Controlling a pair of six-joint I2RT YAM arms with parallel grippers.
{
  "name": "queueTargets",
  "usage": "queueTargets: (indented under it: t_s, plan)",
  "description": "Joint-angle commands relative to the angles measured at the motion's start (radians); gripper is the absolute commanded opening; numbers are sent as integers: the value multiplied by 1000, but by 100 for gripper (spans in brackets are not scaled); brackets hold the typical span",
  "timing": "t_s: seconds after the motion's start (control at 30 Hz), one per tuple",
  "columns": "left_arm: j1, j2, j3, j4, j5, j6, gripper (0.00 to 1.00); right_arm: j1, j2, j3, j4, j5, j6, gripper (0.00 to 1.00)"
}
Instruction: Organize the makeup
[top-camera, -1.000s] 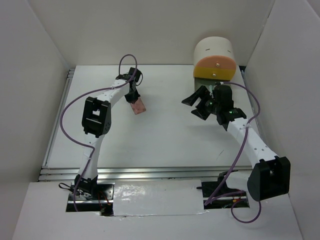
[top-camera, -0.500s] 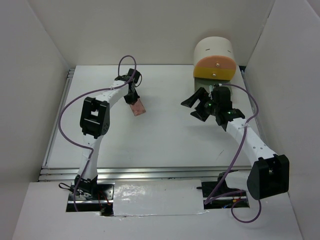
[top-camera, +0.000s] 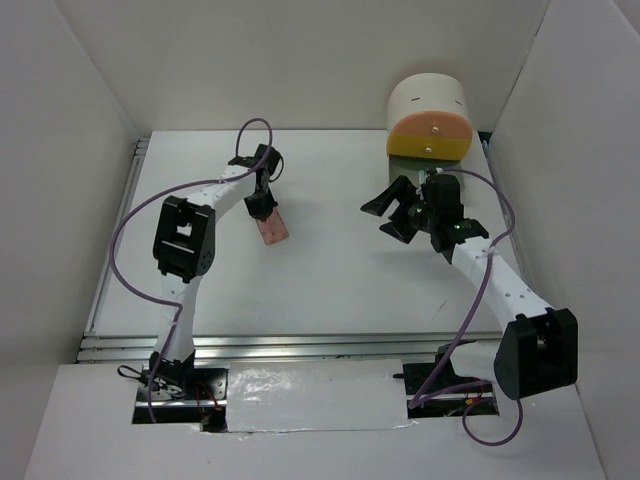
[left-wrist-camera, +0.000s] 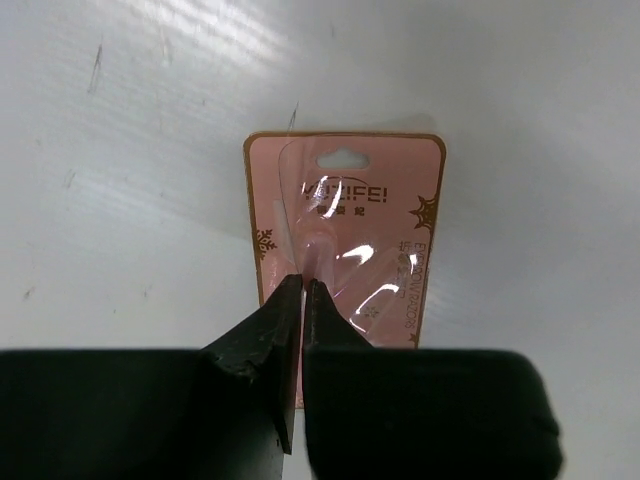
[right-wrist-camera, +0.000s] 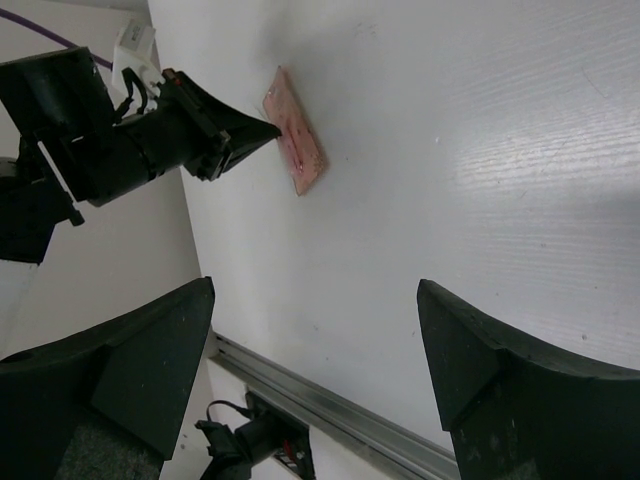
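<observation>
The only makeup in view is a flat pink carded pack (top-camera: 272, 228) with a clear blister. My left gripper (top-camera: 262, 206) is shut on it at the table's back left. In the left wrist view the jaws (left-wrist-camera: 303, 286) pinch the near part of the pink pack (left-wrist-camera: 345, 230), which casts a shadow on the white table beyond it. My right gripper (top-camera: 396, 211) stands open with nothing in it, in front of the drawer unit. The right wrist view looks between its wide fingers (right-wrist-camera: 315, 345) across the table to the pink pack (right-wrist-camera: 298, 148) and the left gripper (right-wrist-camera: 262, 128).
A round cream drawer unit (top-camera: 430, 118) with peach and yellow fronts stands at the back right, just behind the right gripper. White walls close in the table on the left, back and right. A metal rail (top-camera: 300, 345) runs along the near edge.
My left gripper has carried the pink pack a little nearer, toward the table's middle, and its elbow has swung left. The right arm has hardly moved and stays open.
</observation>
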Motion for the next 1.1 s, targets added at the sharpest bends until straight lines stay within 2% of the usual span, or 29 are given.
queueTargets:
  t_s: [0.0,0.13,0.43,0.77,1.07]
  plan:
    - [-19,-87,-45,-45,31,10,0,9,-1,-21,69,-22,-22,90]
    - [-30,-156,-80,-25,44,14,0,7,13,-27,87,-38,-14,90]
    - [-54,-208,-116,-25,64,10,0,12,38,-36,116,-67,-5,89]
    - [-117,-277,-97,-46,104,-6,0,58,142,-6,174,-190,-12,88]
    - [-188,-323,-76,-56,153,-28,0,151,254,60,242,-239,18,78]
